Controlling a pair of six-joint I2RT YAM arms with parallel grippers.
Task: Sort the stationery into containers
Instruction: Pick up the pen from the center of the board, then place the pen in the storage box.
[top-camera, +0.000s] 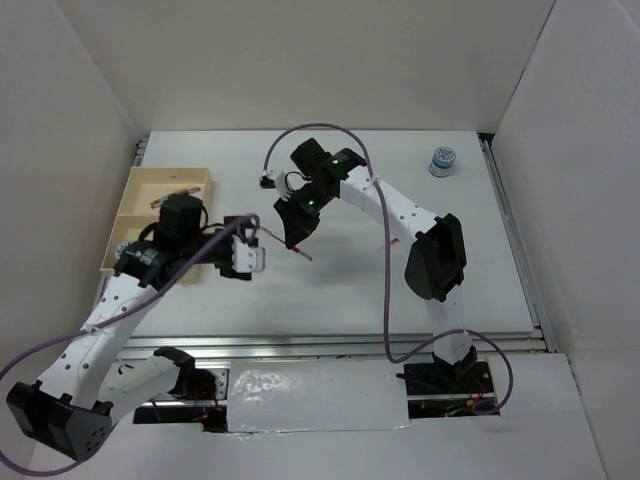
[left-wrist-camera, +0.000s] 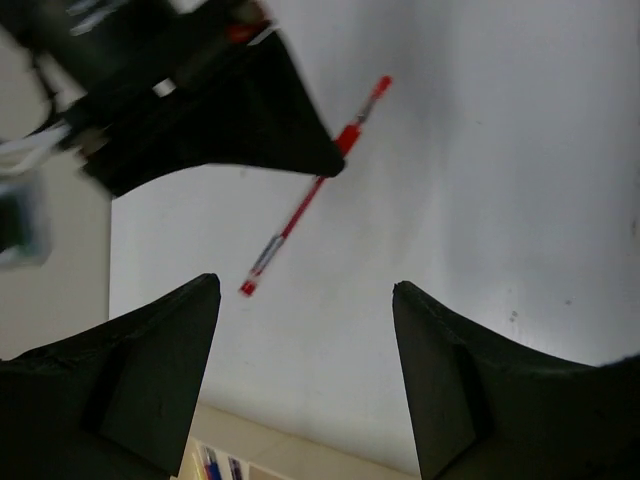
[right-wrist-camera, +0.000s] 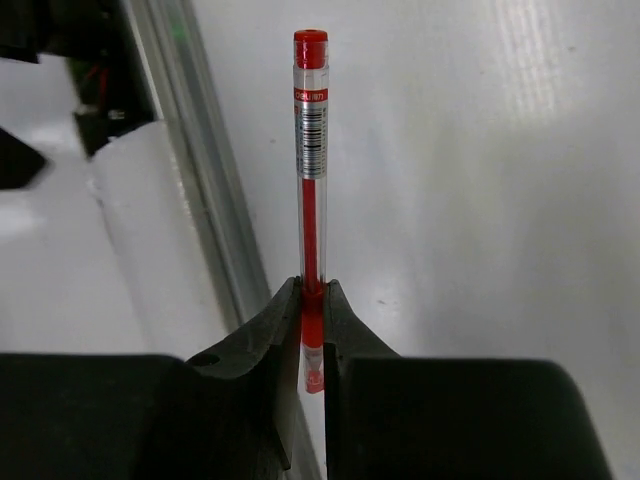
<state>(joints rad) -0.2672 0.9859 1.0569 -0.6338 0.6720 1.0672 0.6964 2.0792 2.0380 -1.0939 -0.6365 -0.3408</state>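
My right gripper (top-camera: 297, 242) is shut on a red pen (right-wrist-camera: 311, 150) near its tip end, and the pen's long body sticks out past the fingers (right-wrist-camera: 345, 330). The overhead view shows the red pen (top-camera: 303, 254) held over the white table, near its middle. My left gripper (top-camera: 247, 250) is open and holds nothing, between the light-wood tray (top-camera: 133, 196) and the right gripper. In the left wrist view the red pen (left-wrist-camera: 300, 210) hangs ahead of the left gripper (left-wrist-camera: 305, 288), and the tray (left-wrist-camera: 300, 455) edge lies below with blue pens (left-wrist-camera: 215, 466) inside.
A blue-and-white patterned roll (top-camera: 442, 160) stands at the far right of the table. A metal rail (right-wrist-camera: 200, 200) runs along the table's near edge. White walls close in the left, back and right sides. A purple cable (top-camera: 385, 300) loops beside the right arm.
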